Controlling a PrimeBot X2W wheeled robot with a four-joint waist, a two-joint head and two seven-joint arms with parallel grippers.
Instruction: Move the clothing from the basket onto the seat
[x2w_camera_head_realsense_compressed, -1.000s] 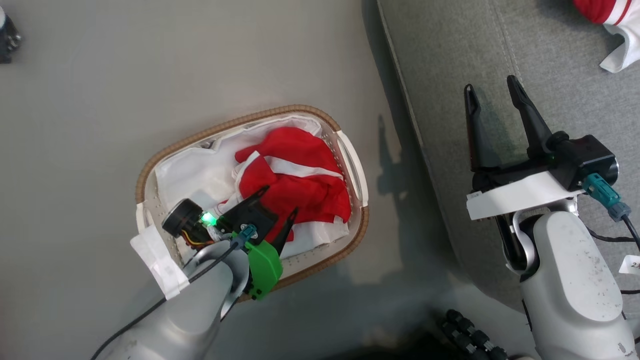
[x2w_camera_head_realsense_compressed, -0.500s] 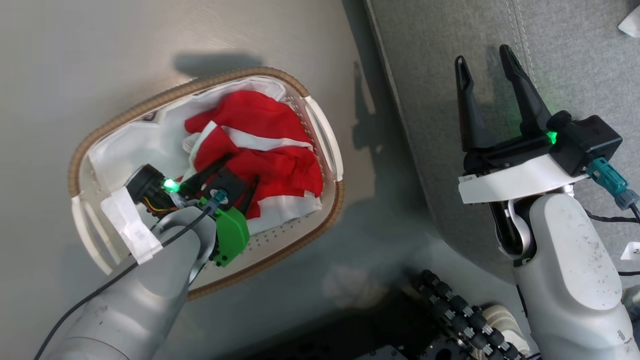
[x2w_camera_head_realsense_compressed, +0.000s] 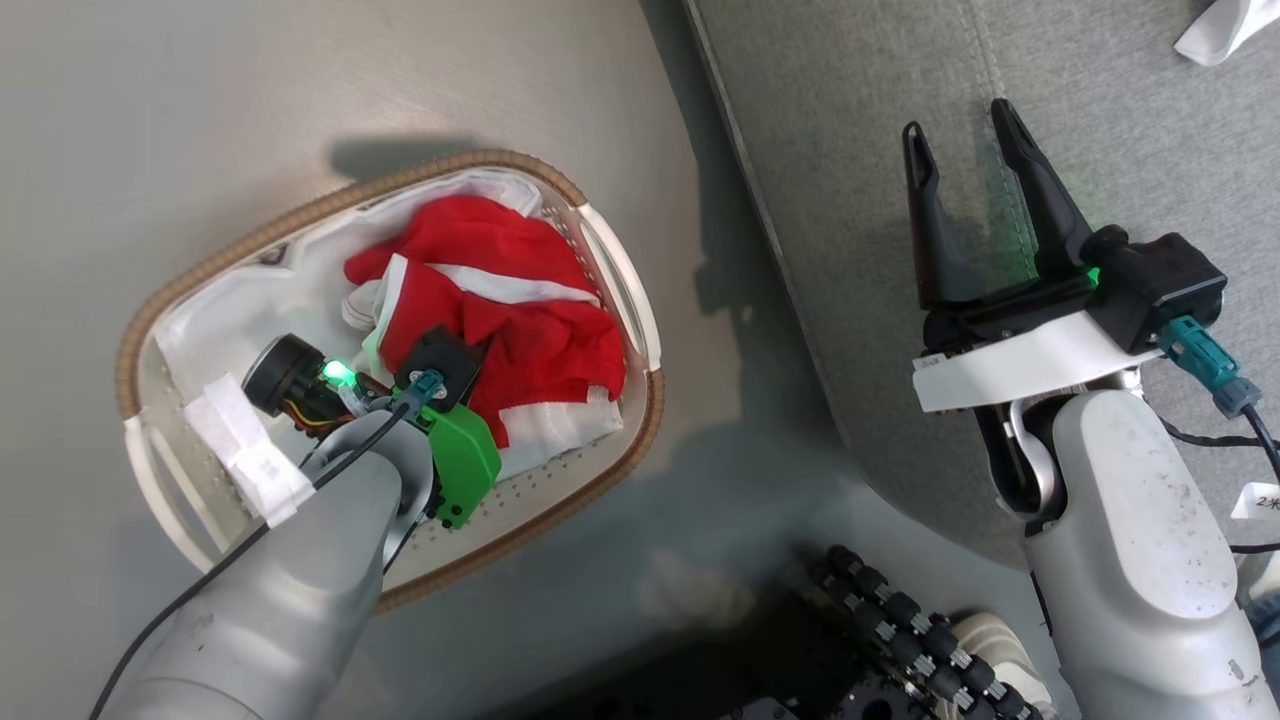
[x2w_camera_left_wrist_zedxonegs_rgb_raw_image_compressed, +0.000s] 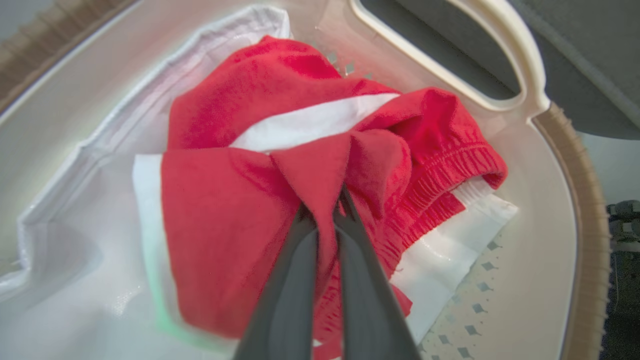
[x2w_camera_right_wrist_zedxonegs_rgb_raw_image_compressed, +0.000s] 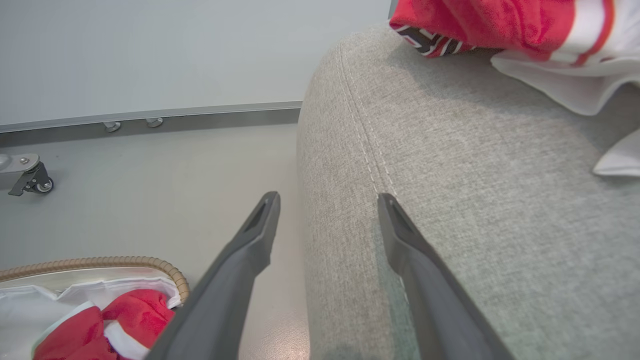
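Clothing (x2w_camera_head_realsense_compressed: 490, 310): red shorts with white trim, bunched inside the basket (x2w_camera_head_realsense_compressed: 300, 212) at its end nearer the seat (x2w_camera_head_realsense_compressed: 1100, 150), lying on the white liner (x2w_camera_left_wrist_zedxonegs_rgb_raw_image_compressed: 65, 200).
Left gripper (x2w_camera_left_wrist_zedxonegs_rgb_raw_image_compressed: 327, 200): lowered into the basket. Its fingers are pressed together and pinch a raised fold of the red cloth.
Right gripper (x2w_camera_head_realsense_compressed: 956, 120): well apart from the basket, above the seat. Its fingers are spread with nothing between them.
Left wrist view: shows the pinch itself, the gathered elastic waistband (x2w_camera_left_wrist_zedxonegs_rgb_raw_image_compressed: 450, 165) and the perforated basket bottom. In the head view the wrist covers those fingertips.
Right wrist view: shows a second red garment (x2w_camera_right_wrist_zedxonegs_rgb_raw_image_compressed: 500, 20) lying on the seat, far from the basket, with a dark striped edge and white cloth beside it. The head view catches a white cloth corner (x2w_camera_head_realsense_compressed: 1215, 30) at its top right.
Seat surface: grey woven fabric with a double stitched seam and a rounded edge. It stands near the basket, with a strip of floor (x2w_camera_head_realsense_compressed: 200, 100) between them.
Floor: smooth, plain pale grey. The basket stands on it and casts a shadow on its far side.
Room: a pale wall (x2w_camera_right_wrist_zedxonegs_rgb_raw_image_compressed: 150, 50) with a metal-coloured skirting strip lies beyond the basket. A small caster wheel (x2w_camera_right_wrist_zedxonegs_rgb_raw_image_compressed: 35, 182) stands on the floor near the foot of that wall.
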